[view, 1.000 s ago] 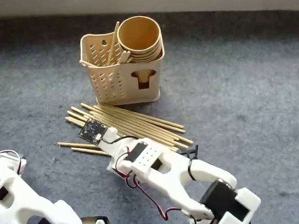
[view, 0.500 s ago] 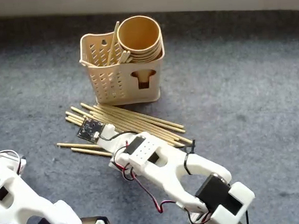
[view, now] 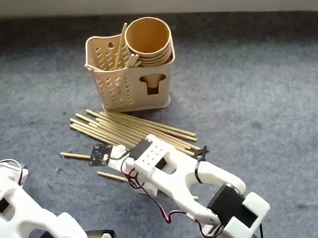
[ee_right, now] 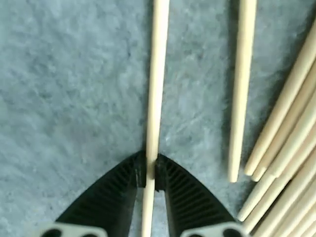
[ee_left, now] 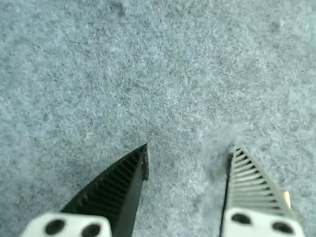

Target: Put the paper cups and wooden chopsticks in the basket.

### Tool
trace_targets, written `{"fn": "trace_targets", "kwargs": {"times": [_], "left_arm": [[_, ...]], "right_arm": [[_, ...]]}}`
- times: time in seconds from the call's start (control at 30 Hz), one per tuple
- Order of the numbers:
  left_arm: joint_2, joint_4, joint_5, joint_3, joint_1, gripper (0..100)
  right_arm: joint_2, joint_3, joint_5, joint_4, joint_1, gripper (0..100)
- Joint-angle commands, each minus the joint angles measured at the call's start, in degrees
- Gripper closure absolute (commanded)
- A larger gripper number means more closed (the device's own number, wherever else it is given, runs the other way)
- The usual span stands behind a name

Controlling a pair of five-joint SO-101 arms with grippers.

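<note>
Right jaws pinched on one wooden chopstick (ee_right: 157, 74), shaft lying lengthwise between them; left jaws parted over table (ee_left: 148, 74).

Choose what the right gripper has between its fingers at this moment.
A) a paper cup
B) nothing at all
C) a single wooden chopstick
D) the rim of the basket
C: in the right wrist view the right gripper is closed around one chopstick that lies on the grey carpet.
</note>
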Motion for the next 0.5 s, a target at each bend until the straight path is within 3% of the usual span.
{"fn": "trace_targets", "kwargs": {"times": [0.0,0.47], "left_arm": [[-0.1,-1.1,0.3,-0.6,-0.6,75],[-0.1,-1.1,0.3,-0.6,-0.3,75]], "right_arm": [[-0.7,-0.5,3.1,4.7,1.4,99.4],[-21.5,0.2,4.2,7.4,2.3,99.4]]}}
